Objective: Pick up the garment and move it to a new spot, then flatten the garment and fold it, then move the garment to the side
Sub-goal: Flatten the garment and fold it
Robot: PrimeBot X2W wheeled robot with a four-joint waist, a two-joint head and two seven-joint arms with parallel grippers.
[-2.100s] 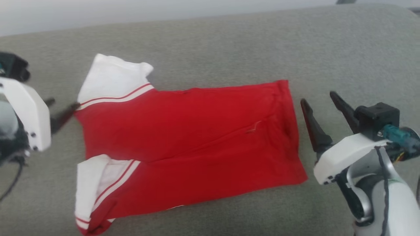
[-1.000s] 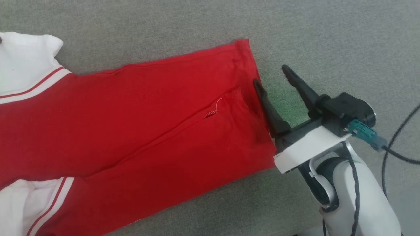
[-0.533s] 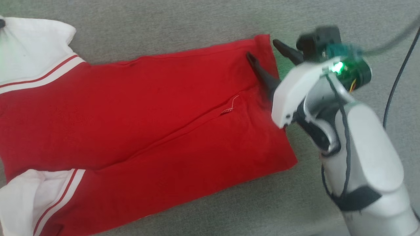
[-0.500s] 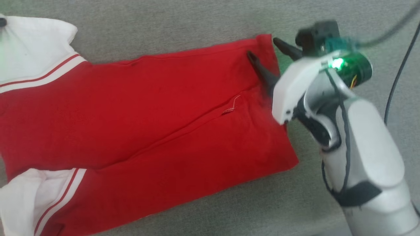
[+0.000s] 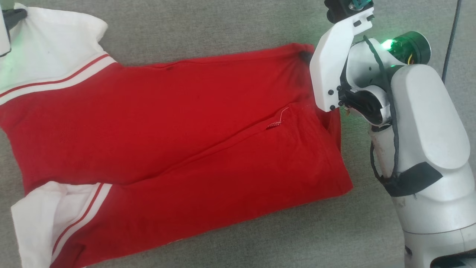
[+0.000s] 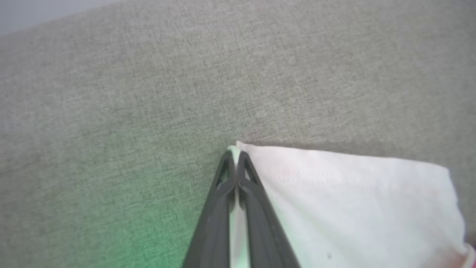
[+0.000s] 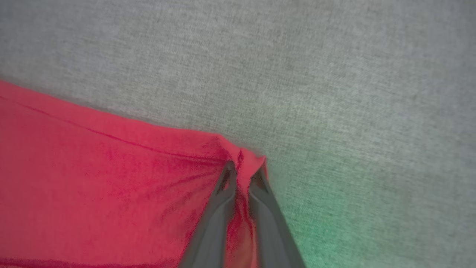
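Below me a grey fabric surface [image 5: 223, 22] carries the garment [image 5: 167, 123]. It is spread across the middle, white-sleeved end toward nine o'clock and red hem toward three, and grey weave shows at twelve and six.

Finding one: the right pincer [image 7: 243, 167], two seconds ago wide open and clear of the garment [image 5: 186, 123], then straddled its hem. It is now closing on the hem corner, red cloth bunched between its fingers. Finding two: the left pincer [image 6: 234, 153], previously open beside the white sleeve [image 6: 353, 201], now pinches that sleeve's corner. The head camera has shifted.
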